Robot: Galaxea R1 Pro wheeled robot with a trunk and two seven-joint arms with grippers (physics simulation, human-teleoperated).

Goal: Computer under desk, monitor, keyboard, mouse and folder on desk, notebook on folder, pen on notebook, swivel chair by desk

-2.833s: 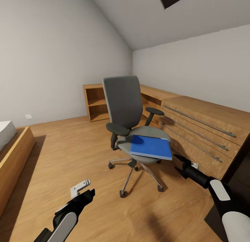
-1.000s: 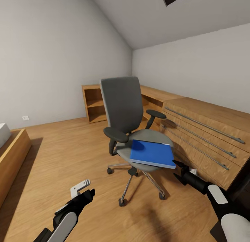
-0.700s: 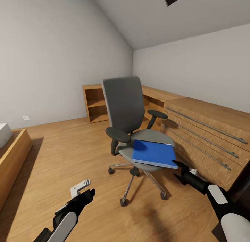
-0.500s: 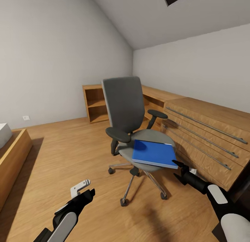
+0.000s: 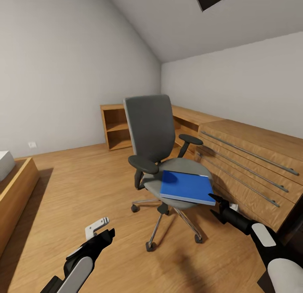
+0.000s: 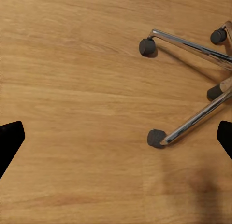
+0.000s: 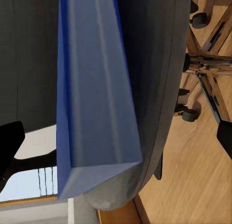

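1. The swivel chair [image 5: 162, 158] stands on the wood floor [image 5: 84, 192], just beside the low light-wood cabinets [image 5: 248, 162].
2. The folder [image 5: 186, 186] lies flat on the chair's grey seat (its front corner overhangs the edge).
3. The right tool [image 5: 215, 205] is spread wide, grasping nothing, tips close by that corner.
4. The left tool [image 5: 101, 227] hangs low over bare floor near the castors [image 6: 155, 137], released and holding nothing.
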